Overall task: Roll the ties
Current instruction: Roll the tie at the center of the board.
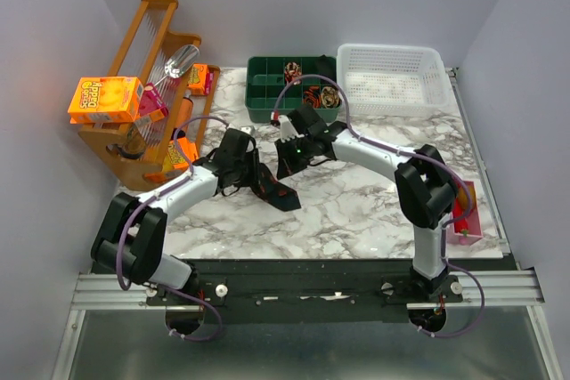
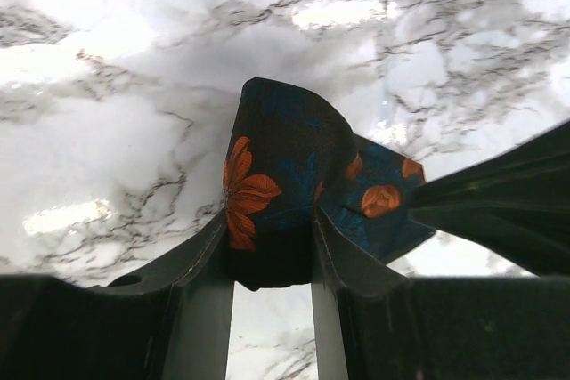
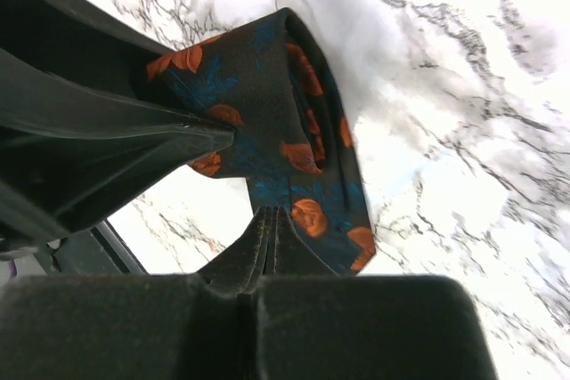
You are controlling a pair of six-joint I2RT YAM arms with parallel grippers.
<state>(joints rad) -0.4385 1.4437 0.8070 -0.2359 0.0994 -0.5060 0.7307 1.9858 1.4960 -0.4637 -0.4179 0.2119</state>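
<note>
One dark navy tie [image 1: 283, 195] with orange and blue flowers lies bunched on the marble table between both grippers. My left gripper [image 1: 253, 175] is shut on a fold of it; in the left wrist view the folded tie [image 2: 276, 175] sits gripped between the two fingers [image 2: 207, 260] of the left gripper [image 2: 272, 224]. My right gripper [image 1: 287, 163] is shut on nothing, next to the tie; in the right wrist view the right gripper [image 3: 270, 217] is empty, with its jaws pressed together. Rolled ties [image 1: 313, 95] sit in the green tray.
A green compartment tray [image 1: 264, 86] stands at the back centre, a white basket [image 1: 392, 77] to its right. A wooden rack [image 1: 147, 68] with orange boxes stands at the left. A red object [image 1: 463, 215] lies by the right edge.
</note>
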